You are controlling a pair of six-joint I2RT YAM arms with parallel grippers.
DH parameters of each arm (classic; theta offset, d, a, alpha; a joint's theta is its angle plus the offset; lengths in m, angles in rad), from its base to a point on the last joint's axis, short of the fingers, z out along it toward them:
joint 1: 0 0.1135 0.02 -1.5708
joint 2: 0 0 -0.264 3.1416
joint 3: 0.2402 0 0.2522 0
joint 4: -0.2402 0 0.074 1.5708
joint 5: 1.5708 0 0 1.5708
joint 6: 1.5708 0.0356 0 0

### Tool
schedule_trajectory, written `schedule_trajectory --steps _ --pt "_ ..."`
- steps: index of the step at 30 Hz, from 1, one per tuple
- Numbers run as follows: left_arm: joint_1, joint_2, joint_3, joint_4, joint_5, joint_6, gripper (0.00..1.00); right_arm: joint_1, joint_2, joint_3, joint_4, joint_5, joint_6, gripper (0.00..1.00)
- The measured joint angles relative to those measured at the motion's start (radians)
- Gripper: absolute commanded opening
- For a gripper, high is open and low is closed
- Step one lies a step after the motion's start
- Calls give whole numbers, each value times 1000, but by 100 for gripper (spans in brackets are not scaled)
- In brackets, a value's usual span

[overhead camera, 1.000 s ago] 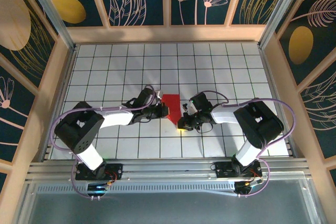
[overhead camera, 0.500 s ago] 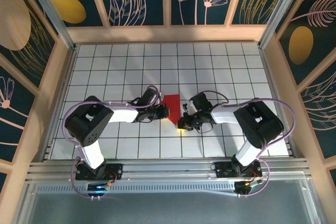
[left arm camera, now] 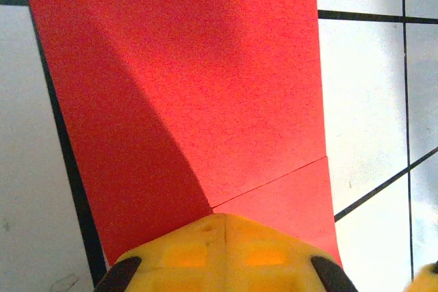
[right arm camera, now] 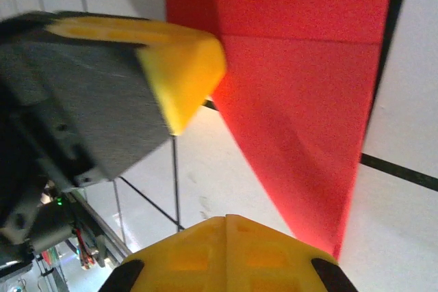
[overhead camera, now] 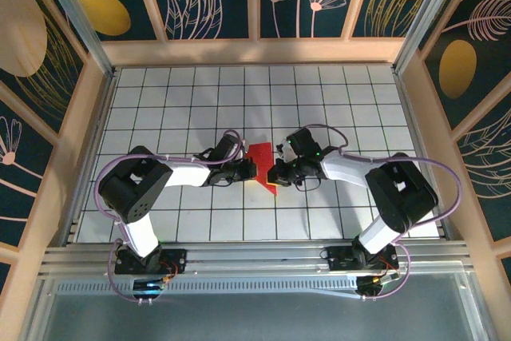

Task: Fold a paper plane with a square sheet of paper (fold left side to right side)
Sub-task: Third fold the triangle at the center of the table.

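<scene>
The sheet of paper is thin, bright red and plain. It is folded to a narrow strip about one grid tile wide. It lies near the middle of the white grid table, with its long side running from far to near. Its far part rests flat. Its near end narrows to a point that leans right and lifts off the surface. From the left wrist, the sheet of paper shows one straight crease slanting across one end. From the right wrist, the sheet of paper shows a crease across its width, and beyond it a raised flap tapering to a point.
</scene>
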Motion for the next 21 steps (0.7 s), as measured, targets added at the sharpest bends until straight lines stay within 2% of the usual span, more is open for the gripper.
schedule_trajectory --steps 12,21 --pt "0 0 0 0 0 0 0 58 84 15 39 11 56 0" --pt "0 0 0 -1 -3 1 0 62 122 35 80 30 73 0"
